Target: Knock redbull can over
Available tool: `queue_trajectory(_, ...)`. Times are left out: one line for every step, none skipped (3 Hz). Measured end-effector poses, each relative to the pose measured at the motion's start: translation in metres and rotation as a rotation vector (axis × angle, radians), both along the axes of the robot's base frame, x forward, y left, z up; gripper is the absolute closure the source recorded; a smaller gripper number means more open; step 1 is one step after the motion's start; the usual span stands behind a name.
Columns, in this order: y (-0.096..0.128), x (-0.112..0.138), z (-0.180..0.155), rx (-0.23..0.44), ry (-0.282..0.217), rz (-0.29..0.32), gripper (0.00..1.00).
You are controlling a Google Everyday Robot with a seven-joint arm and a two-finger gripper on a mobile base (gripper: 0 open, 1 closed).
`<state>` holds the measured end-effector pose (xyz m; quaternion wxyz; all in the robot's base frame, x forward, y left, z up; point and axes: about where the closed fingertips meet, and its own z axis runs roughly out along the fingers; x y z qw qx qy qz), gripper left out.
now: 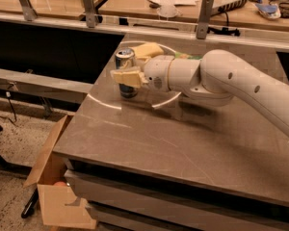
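The redbull can [125, 66] stands upright near the back left of the brown table [183, 143], its silver top showing. My gripper [137, 64] reaches in from the right on the white arm [231, 81]. Its fingers are closing on the can: one tan finger [128, 77] lies across the front of the can and the other [148, 50] sits behind it to the right. The can stands between them. The can's lower part is partly hidden by the front finger.
A bit of green [185, 56] shows behind the arm. An open cardboard box [55, 191] sits on the floor at the table's left front. A railing with metal posts [204, 16] and a cluttered counter run behind the table. The table's left edge is close to the can.
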<state>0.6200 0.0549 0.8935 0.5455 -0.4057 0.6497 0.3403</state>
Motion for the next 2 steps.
queue_trajectory(-0.029,-0.013,0.04,-0.146,-0.249,-0.048,1.0)
queue_trajectory(-0.043,-0.022,0.062,-0.24,-0.404,-0.067,1.0)
